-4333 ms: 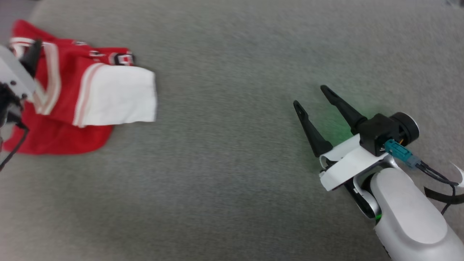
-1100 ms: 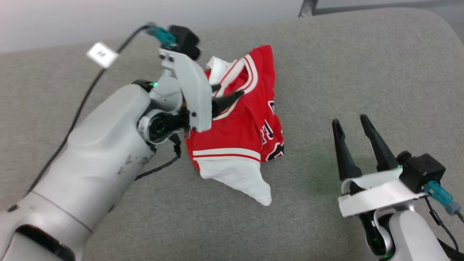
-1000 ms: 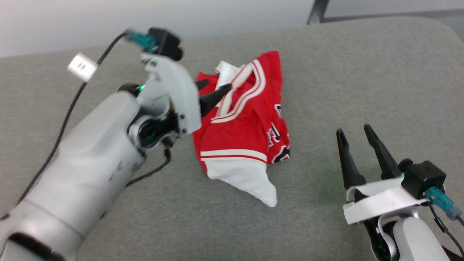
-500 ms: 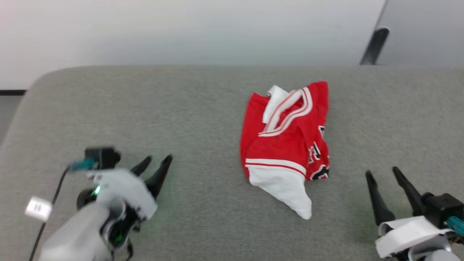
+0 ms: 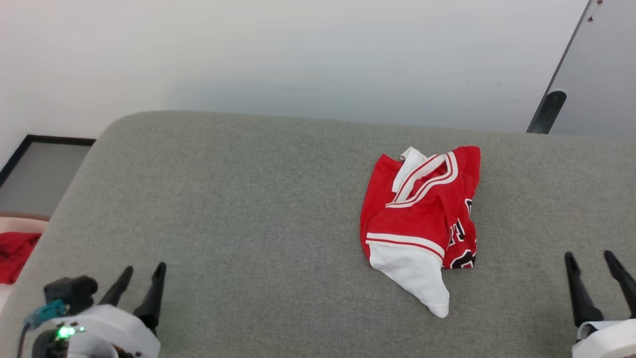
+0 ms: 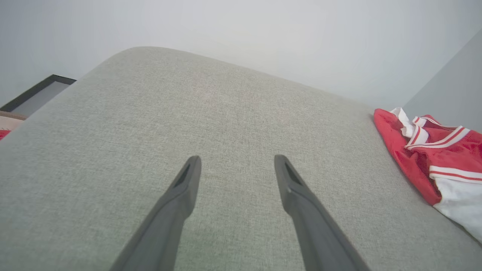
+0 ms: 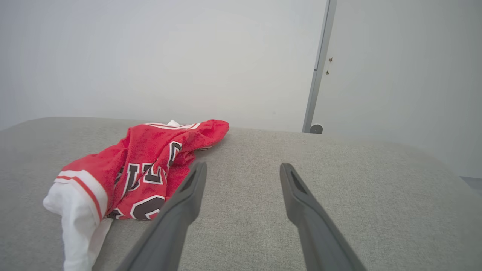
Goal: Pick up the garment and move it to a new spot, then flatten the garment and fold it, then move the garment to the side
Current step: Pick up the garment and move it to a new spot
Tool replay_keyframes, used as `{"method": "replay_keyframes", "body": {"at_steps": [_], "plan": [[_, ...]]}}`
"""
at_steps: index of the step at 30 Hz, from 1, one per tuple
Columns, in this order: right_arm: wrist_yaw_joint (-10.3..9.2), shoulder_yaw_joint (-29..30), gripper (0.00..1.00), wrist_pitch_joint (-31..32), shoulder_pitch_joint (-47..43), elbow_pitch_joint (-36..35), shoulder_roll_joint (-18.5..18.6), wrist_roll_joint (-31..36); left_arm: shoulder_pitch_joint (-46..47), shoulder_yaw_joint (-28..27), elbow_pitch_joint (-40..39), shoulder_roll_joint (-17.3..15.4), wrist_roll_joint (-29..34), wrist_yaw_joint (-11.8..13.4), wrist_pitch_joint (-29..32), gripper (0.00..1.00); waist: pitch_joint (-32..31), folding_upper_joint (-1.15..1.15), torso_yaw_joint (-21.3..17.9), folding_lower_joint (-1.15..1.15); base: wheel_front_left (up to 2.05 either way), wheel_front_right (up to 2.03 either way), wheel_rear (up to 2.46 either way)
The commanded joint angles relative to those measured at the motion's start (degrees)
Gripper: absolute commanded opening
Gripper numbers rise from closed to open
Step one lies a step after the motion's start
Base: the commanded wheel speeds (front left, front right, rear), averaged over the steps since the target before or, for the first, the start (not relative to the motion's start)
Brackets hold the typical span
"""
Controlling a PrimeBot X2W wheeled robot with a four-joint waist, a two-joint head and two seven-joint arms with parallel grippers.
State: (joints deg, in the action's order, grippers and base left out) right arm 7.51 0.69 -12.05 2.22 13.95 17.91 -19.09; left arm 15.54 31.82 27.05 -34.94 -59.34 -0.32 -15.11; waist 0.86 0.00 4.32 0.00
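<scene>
1. Garment [image 5: 422, 219] lay crumpled right of centre on the grey cushion [image 5: 238, 199], with its white sleeve nearest the robot.
2. Left gripper [image 5: 144, 267] and right gripper [image 5: 588, 254] were both spread wide, empty and clear of the cloth.
3. Judged light, limp and unlikely to slip; best pinched at the striped trim or a shoulder edge.

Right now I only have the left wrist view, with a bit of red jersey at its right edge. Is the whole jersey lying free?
Observer: Yes. The head view shows the jersey as one crumpled heap on the grey cushion, with nothing gripping it.
Operator: And the other arm?
Observer: The right gripper sits open at the head view's lower right, apart from the jersey.
Operator: Any print showing?
Observer: The right wrist view shows black-and-white lettering on the side facing that gripper.
</scene>
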Motion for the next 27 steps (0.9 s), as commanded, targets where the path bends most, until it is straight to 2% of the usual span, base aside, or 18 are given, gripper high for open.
{"method": "replay_keyframes", "body": {"at_steps": [1,6,12,18,27], "plan": [[-0.04,0.7,1.00,0.1,-0.8,-0.4,0.2,0.0,-1.5,-1.9,-1.4,0.0,2.2,0.5,0.0,1.00,-0.7,0.00,0.4,0.00,0.00,0.00,0.00],[-0.04,2.4,1.00,0.9,-1.2,-2.0,0.2,-0.4,-7.4,-12.1,-9.2,2.2,14.3,1.7,0.0,1.00,-1.3,0.00,-0.1,0.00,0.00,0.00,0.00],[-0.04,3.6,1.00,1.7,0.2,-4.0,-0.2,-1.2,-12.3,-22.1,-16.9,6.6,26.3,-0.4,0.0,1.00,-1.3,0.00,-0.8,0.00,0.00,0.00,0.00],[-0.04,3.2,1.00,2.1,-0.1,-4.0,-1.1,-1.4,-15.5,-26.1,-16.5,10.4,32.4,-3.2,0.0,1.00,-1.1,0.00,-1.2,0.00,0.00,0.00,0.00],[-0.04,2.5,1.00,1.7,0.0,-3.3,-1.6,-1.3,-15.7,-29.4,-14.9,13.8,35.9,-5.8,0.0,1.00,-0.5,0.00,-1.2,0.00,0.00,0.00,0.00]]}}
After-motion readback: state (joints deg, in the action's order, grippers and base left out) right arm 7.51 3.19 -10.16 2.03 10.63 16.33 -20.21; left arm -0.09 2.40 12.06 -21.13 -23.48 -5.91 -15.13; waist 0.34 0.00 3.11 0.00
